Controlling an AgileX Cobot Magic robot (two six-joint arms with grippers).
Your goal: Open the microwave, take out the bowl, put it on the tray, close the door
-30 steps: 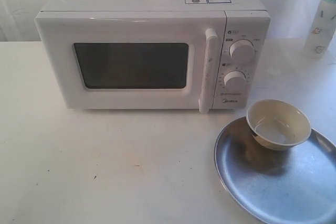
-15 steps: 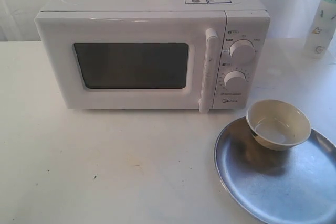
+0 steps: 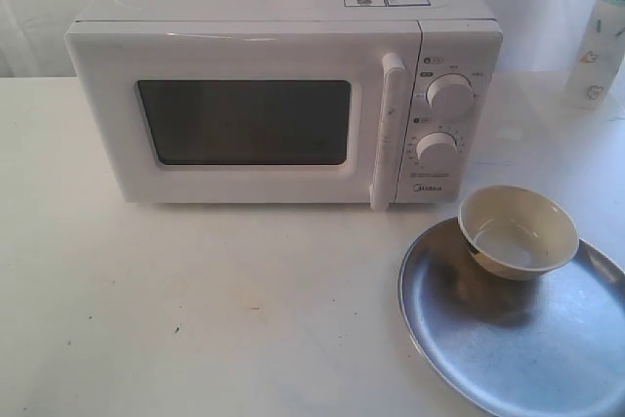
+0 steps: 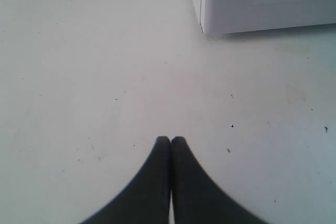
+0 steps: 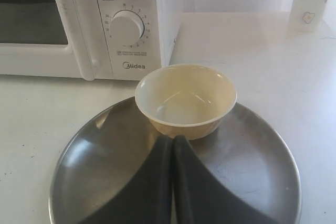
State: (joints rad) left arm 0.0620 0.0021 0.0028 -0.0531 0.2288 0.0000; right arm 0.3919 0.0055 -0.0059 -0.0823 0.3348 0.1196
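Both closed and empty, left claw (image 4: 170, 140) and right claw (image 5: 173, 139); cream bowl (image 3: 518, 231) upright on silver tray (image 3: 508, 354).

A white table (image 3: 195, 300) fills most of the exterior view, its matte top scattered with tiny dark specks (image 3: 177, 329) that also show in the left wrist view. On the table's far right edge stands an upright white bottle (image 3: 598, 36) with a teal band near its top and small printed marks on its side, partly cut off by the frame. Behind the table hangs a pale, faintly folded backdrop (image 3: 39, 7).
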